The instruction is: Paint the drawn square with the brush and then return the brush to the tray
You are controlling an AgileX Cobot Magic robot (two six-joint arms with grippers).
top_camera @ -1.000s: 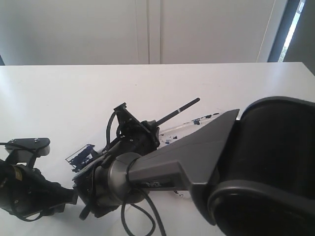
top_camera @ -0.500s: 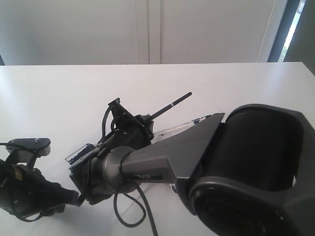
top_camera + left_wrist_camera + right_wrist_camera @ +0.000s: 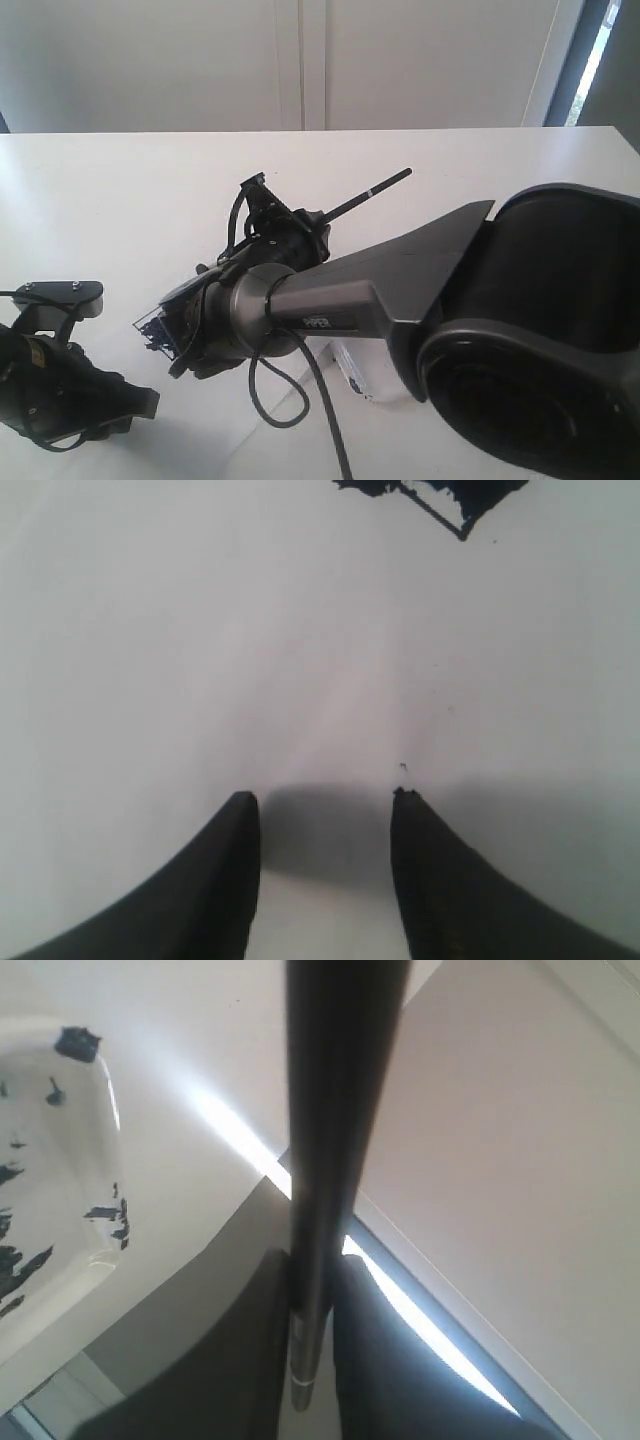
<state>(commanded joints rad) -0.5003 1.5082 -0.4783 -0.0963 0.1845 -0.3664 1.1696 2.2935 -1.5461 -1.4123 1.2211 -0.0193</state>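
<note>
My right gripper [image 3: 312, 1260] is shut on the brush [image 3: 335, 1110], a thin black stick that runs between its fingers. In the exterior view that gripper [image 3: 300, 235] hangs left of centre and the brush [image 3: 375, 193] handle sticks up and to the right out of it; the bristle end is hidden behind the arm. The drawn square [image 3: 153, 323], smeared with dark navy, peeks out below the right wrist. The square [image 3: 440, 495] also shows ahead of my left gripper [image 3: 325, 800], which is open over white paper. The clear tray [image 3: 70, 1200] carries navy splatters.
The big black right arm [image 3: 520, 330] fills the lower right of the exterior view and hides most of the tray [image 3: 352, 372]. A black cable [image 3: 300, 400] loops under it. The left arm [image 3: 60, 385] rests at the table's lower left. The white table [image 3: 120, 200] runs back to a wall.
The right gripper with the brush swung left, then back right and a little upward; the handle's end now stands higher. The left arm has not moved.
</note>
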